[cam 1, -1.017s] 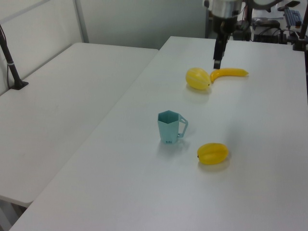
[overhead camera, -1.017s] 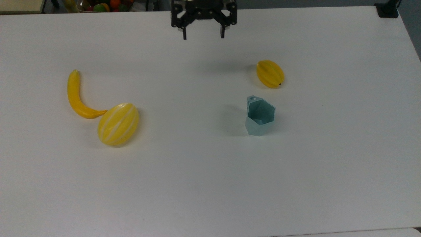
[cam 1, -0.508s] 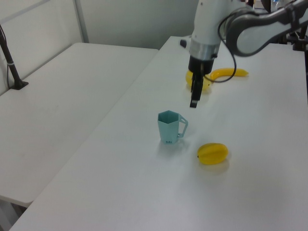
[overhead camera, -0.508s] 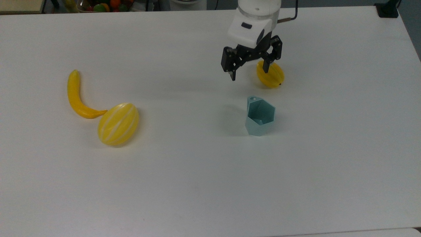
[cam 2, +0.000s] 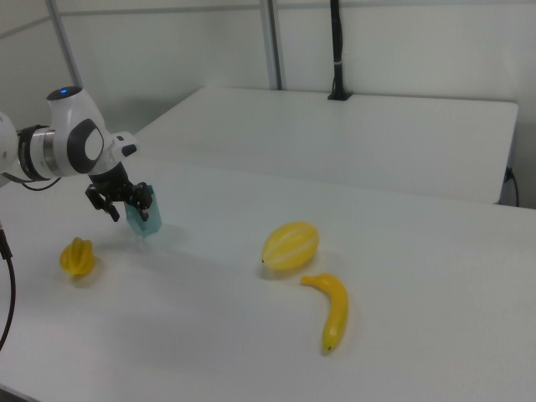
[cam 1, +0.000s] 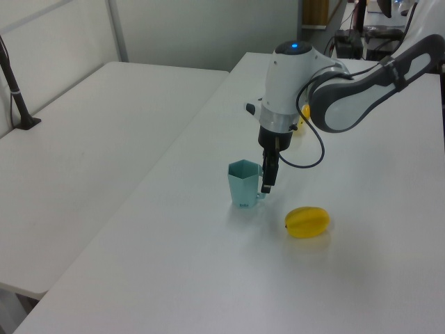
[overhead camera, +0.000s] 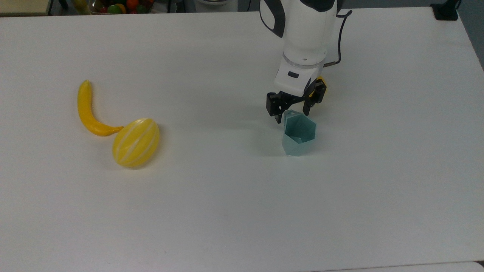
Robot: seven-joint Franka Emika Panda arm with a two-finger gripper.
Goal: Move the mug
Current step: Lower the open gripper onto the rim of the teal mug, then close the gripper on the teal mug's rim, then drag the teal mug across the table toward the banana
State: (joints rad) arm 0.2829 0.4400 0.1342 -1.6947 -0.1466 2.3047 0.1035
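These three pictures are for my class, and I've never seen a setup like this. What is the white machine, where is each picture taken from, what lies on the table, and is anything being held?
The white machine is a robot arm. Its black two-fingered gripper is open and held at the handle side of the mug, a small pale blue cup standing upright. Nothing is gripped yet. One camera looks down from above; the other two look across the white table from opposite sides. Also on the table: a banana touching a striped yellow melon, and a ribbed yellow fruit near the mug.
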